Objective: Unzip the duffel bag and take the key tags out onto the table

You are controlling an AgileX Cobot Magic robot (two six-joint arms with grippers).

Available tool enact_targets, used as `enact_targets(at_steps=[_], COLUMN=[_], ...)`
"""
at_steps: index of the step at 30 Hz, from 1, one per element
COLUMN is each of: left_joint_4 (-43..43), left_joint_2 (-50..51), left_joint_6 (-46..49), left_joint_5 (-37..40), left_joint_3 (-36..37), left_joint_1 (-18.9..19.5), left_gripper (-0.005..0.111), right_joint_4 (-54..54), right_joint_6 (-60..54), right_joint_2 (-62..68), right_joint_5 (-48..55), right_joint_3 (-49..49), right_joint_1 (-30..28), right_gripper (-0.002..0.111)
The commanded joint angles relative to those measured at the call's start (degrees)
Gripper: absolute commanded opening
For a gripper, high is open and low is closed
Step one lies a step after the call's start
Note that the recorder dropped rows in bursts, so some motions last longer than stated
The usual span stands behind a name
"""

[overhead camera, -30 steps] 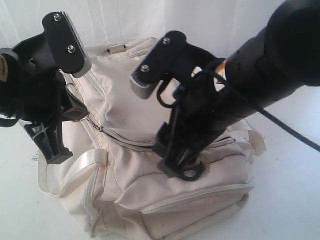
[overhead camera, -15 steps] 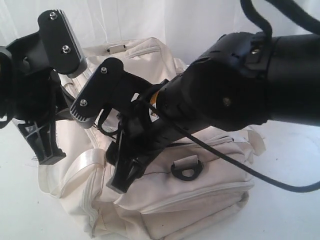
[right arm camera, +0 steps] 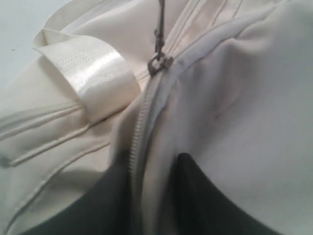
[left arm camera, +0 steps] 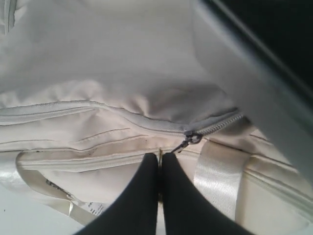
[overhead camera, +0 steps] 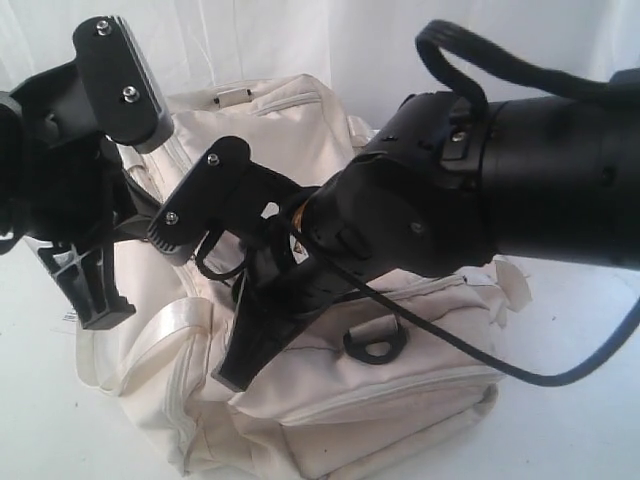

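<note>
One large cream fabric duffel bag (overhead camera: 300, 130), slumped on the wide plain white table (overhead camera: 570, 410), with both black arms over it. Top zip: the small dark metal zip slider (left arm camera: 193, 138) sits at the end of a run of meshed cream teeth, just beside a shiny cream webbing strap (left arm camera: 215, 171). Its thin metal pull tab (left arm camera: 177, 146) stretches taut from the slider to the left gripper (left arm camera: 160, 156). The left gripper's two black fingers are pressed together with the tab's end nipped between their tips. The right gripper (right arm camera: 151, 159) reaches across the middle of the exterior view and comes down on the bag's top panel, on the left-arm side of the black D-ring (overhead camera: 372, 345). Its dark fingers (right arm camera: 195, 196) stand one on each side of the closed zip seam, a ridge of fabric between them — whether they pinch that fabric or only straddle it cannot be told. One white paper tag (left arm camera: 90, 208) with dark print lies at the bag's lower edge near the left gripper — the print is too blurred to read.
</note>
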Motion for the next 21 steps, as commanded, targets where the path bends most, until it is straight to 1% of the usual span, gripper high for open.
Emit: enact_targets(at_steps=[1,3,7,9,15,18,21], left_joint_4=[-0.1,-0.1,1.2,1.3,1.3,1.3,1.3], left_joint_2=[1.6,2.8,3.8,3.8,3.8,3.8,3.8], left_joint_6=[-2.9,-3.1,-3.3,-3.4,-5.2,-5.3,-5.3], left_joint_5=[-5.3,-8.2,-9.8,-10.5,-12.5,-12.8,-12.9], left_joint_3=[2.0,3.4,4.0,4.0,4.6,4.6,4.6], left_joint_1=[1.1,1.5,1.5,2.3,7.2,8.2,8.2], left_gripper=[0.0,0.0,0.0,0.0,0.0,0.0,0.0], right_joint_4=[1.6,2.2,2.5,2.5,2.5,2.4,2.4], right_joint_6=[2.3,2.3,2.2,2.2,2.2,2.3,2.8], right_joint_2=[0.0,0.0,0.0,-0.5,-3.4,-5.2,-7.2], right_joint_5=[4.8,6.9,12.5,12.9,12.9,13.3,13.4], right_joint_3=[0.3,0.3,0.5,1.9,6.6,8.8,10.7], right_joint_1=[0.0,0.0,0.0,0.0,0.0,0.0,0.0], right_gripper=[0.0,0.0,0.0,0.0,0.0,0.0,0.0])
